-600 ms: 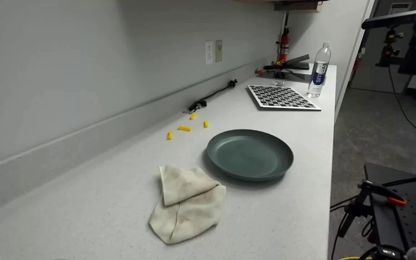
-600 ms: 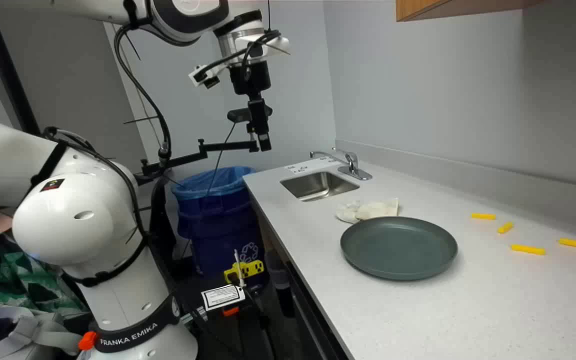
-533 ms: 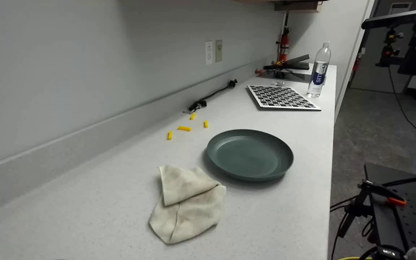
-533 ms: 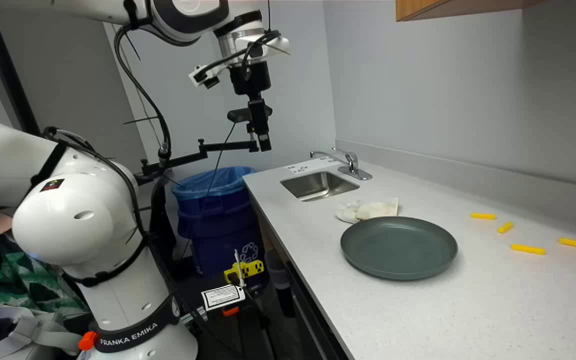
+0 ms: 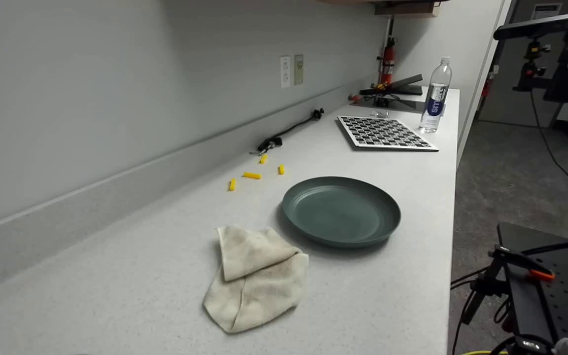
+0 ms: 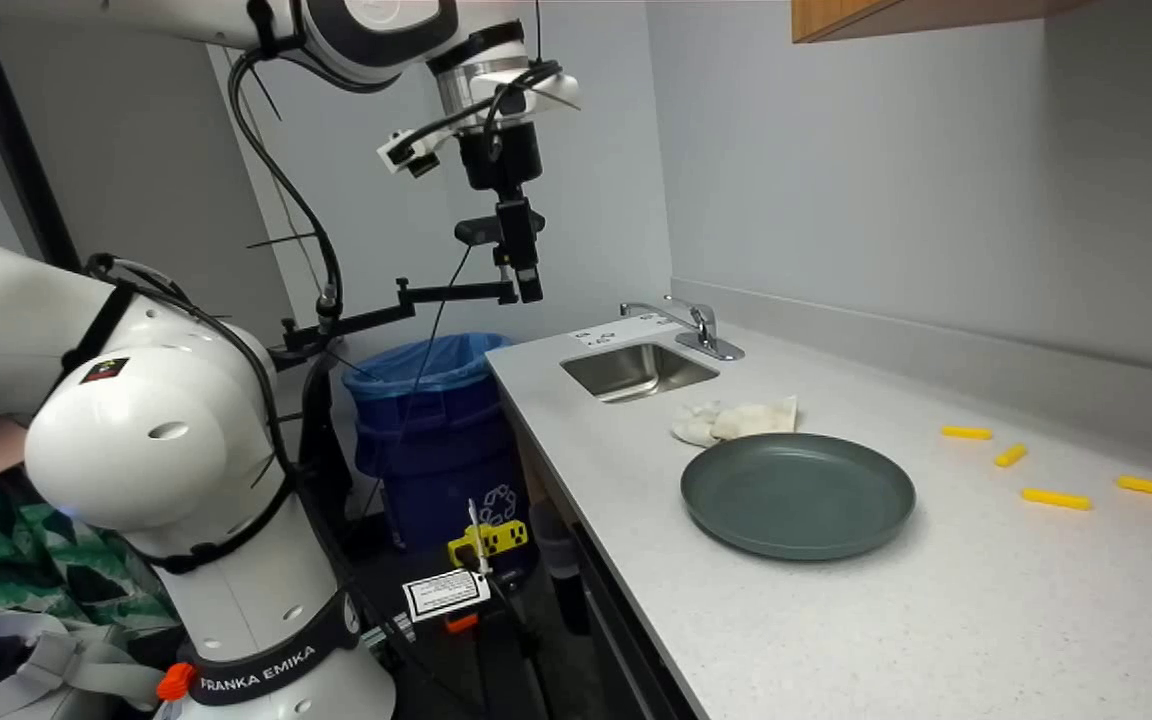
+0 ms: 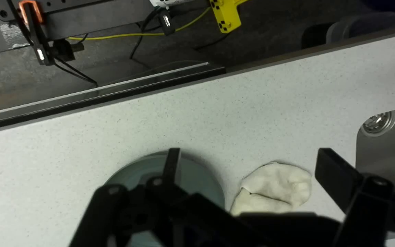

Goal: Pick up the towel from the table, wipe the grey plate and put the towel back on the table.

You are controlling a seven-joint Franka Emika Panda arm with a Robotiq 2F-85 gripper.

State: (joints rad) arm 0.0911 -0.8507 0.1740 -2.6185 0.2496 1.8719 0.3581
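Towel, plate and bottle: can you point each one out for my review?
Towel point(image 5: 258, 283), in an exterior view, on its middle.
Plate point(image 6: 798, 497), in an exterior view, on the centre of its upper face.
Bottle point(image 5: 435, 100), in an exterior view, on its label.

In an exterior view, the arm point(image 6: 146, 440) is white, stands at the left and reaches across the top. Some of it goes past the edge of the view. Its wrist point(image 6: 471, 85) is up high. The gripper point(image 6: 524, 278) hangs from it and points down. In the wrist view, its two fingers point(image 7: 336, 178) are spread wide apart, one on each side.
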